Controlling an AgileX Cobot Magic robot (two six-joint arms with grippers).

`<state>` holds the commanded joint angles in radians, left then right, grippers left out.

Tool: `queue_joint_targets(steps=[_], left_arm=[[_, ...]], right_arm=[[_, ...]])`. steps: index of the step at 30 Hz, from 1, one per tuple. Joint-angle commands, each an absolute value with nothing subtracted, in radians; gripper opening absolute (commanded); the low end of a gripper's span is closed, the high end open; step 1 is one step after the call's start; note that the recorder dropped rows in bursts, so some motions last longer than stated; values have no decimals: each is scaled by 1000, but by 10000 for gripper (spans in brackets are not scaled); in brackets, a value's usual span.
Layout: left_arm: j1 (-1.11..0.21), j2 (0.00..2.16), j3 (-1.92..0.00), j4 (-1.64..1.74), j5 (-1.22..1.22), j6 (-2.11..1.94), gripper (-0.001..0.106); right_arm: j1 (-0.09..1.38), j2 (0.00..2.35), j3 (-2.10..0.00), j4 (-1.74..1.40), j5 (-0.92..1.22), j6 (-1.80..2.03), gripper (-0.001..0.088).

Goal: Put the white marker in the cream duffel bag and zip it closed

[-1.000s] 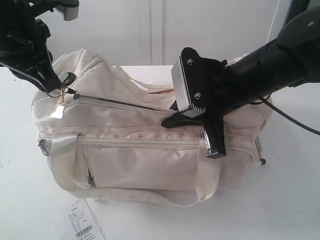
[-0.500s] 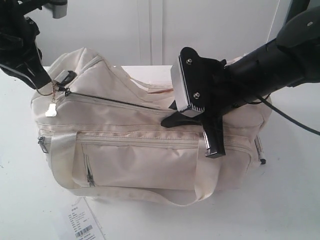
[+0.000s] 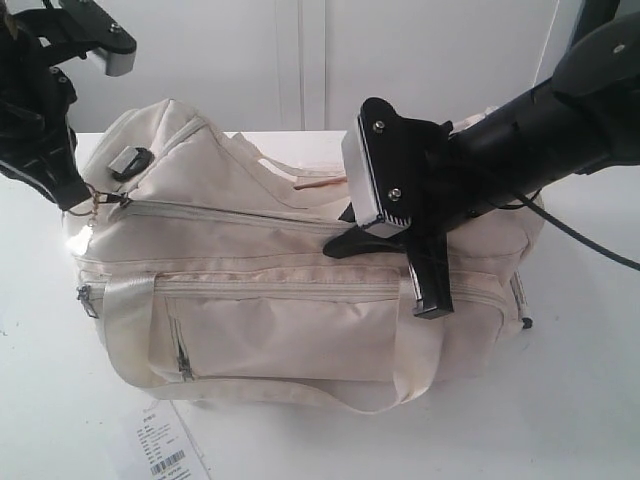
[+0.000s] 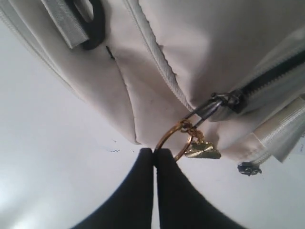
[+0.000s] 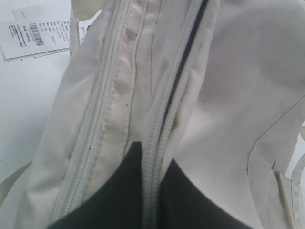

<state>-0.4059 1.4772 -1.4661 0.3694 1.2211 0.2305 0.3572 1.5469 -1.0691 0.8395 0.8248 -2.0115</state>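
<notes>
Colour key
Cream duffel bag (image 3: 260, 330); black left gripper (image 4: 153, 151), gold ring (image 4: 166, 135) at its tips; white tag (image 3: 165, 450) with black barcode print.

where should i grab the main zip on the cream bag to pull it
Pinch the gold ring hanging from the zip slider, coming from the end of the cream duffel bag, in line with the zip. The ring stands clear of the fabric, so thin fingertips fit. The left gripper holds it so.

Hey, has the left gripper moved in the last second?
Yes. The left gripper, shut on the zip's gold ring, has gone left toward the cream duffel bag's end, judged against the paper tag, which stayed put.
</notes>
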Motion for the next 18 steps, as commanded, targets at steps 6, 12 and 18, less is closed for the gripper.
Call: queue_joint_targets(steps=[6, 12, 18], left_arm=[[-360, 1477, -1466, 336, 1221, 230, 0], [-360, 1477, -1466, 354, 1221, 233, 0], [-360, 1477, -1466, 223, 1221, 233, 0]], right_arm=[[357, 1547, -1069, 840, 825, -2008, 0], [357, 1547, -1069, 840, 823, -2012, 0], [357, 1547, -1069, 838, 805, -2014, 0]])
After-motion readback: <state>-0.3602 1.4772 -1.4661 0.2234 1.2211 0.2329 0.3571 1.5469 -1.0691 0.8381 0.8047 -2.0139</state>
